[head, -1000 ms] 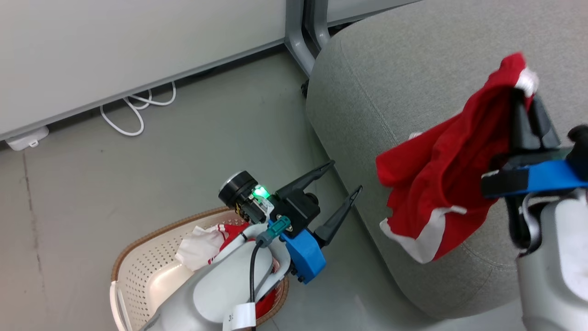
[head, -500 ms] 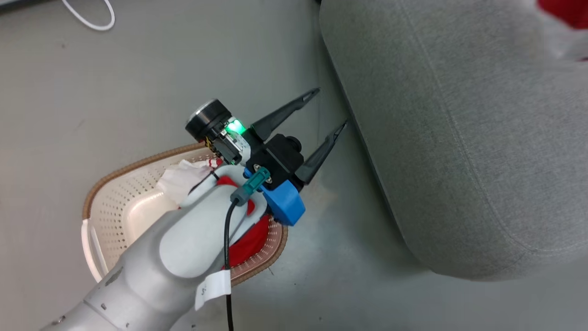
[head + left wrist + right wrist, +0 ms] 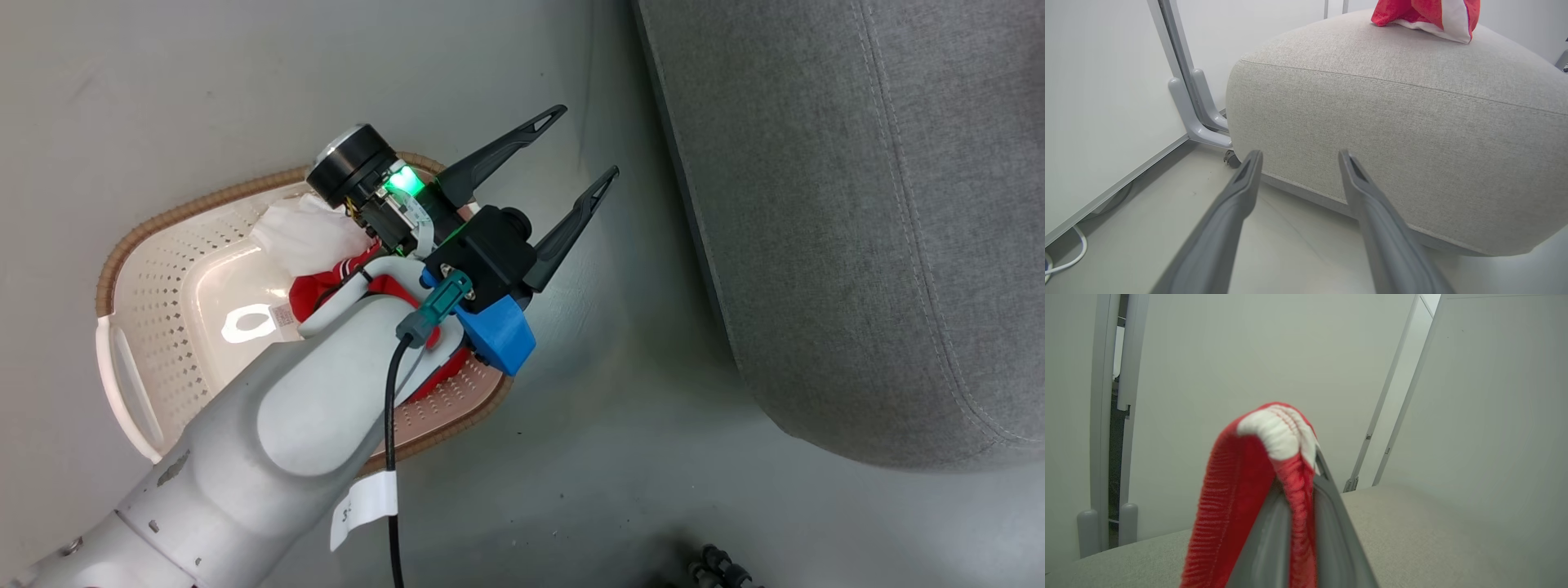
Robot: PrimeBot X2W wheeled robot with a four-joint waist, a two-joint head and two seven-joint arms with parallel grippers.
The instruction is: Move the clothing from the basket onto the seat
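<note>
Left forearm (image 3: 326, 392): you see it lying across the basket (image 3: 163, 219), hiding part of the red garment (image 3: 322, 287) inside.
Left gripper (image 3: 586, 140): jaws wide, empty, above the floor (image 3: 612, 449) between basket and seat (image 3: 857, 204).
Right gripper (image 3: 1300, 490): pinched tight on a second red garment (image 3: 1229, 498), white cuff uppermost, over the seat top.
Behind: grey partition foot (image 3: 1198, 118), white cable (image 3: 1069, 261).

Head camera steeply down over the basket (image 3: 155, 282); wrist cameras close, roughly level, toward the shared seat (image 3: 1392, 134).
</note>
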